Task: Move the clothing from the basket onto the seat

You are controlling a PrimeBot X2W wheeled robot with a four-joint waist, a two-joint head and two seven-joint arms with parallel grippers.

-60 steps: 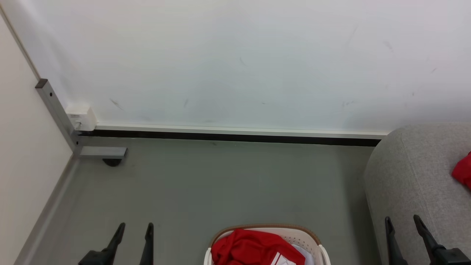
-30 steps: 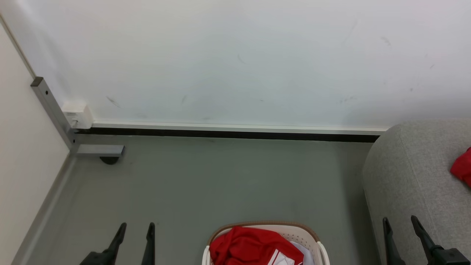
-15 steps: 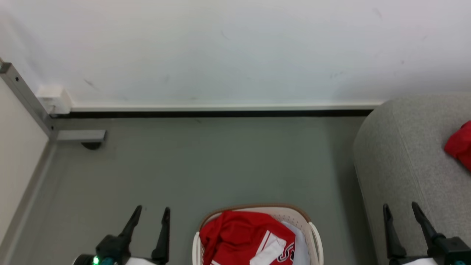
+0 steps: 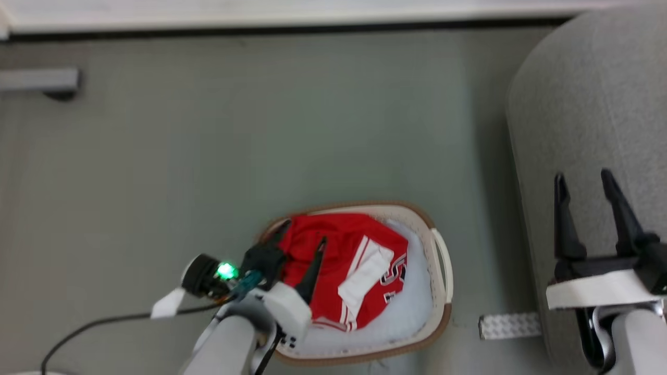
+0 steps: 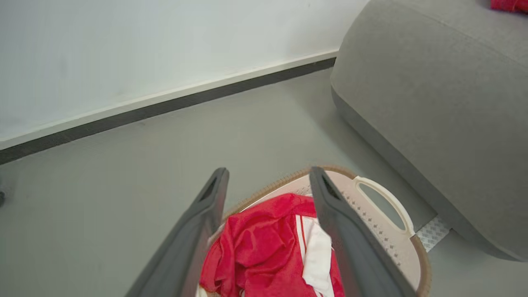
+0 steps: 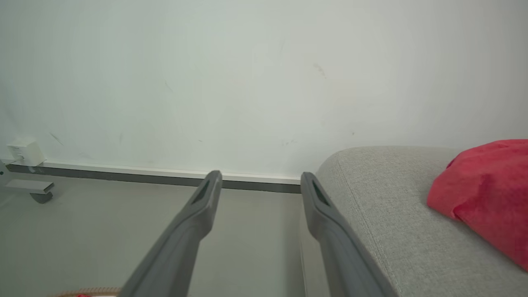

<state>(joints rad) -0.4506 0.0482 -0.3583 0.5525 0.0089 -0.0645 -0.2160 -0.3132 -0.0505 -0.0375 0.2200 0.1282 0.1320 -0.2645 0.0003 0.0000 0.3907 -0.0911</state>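
Observation:
The basket (image 4: 436, 245) stands on the floor left of the seat (image 4: 589, 94), holding a red jersey (image 4: 344, 255) with white stripes and black-and-white numerals. My left gripper (image 4: 305, 233) is open, its fingers over the jersey's left part at the basket's left side. In the left wrist view its gripper (image 5: 269, 171) frames the jersey (image 5: 255, 247) and the basket (image 5: 371, 222). My right gripper (image 4: 582, 176) hangs open and empty over the seat's left edge. In the right wrist view that gripper (image 6: 260, 175) points at the wall, and another red garment (image 6: 486, 189) lies on the seat (image 6: 387, 206).
Pale padding (image 4: 411, 312) lines the basket under the jersey. A textured strip (image 4: 508, 325) lies on the floor between basket and seat. A grey metal foot (image 4: 39, 80) stands by the wall at far left. A black cable (image 4: 94, 323) trails from my left arm.
The head camera has tilted far down, bringing the whole basket into view. My left arm has swung right, over the basket's left side above the jersey. Both grippers stay open.

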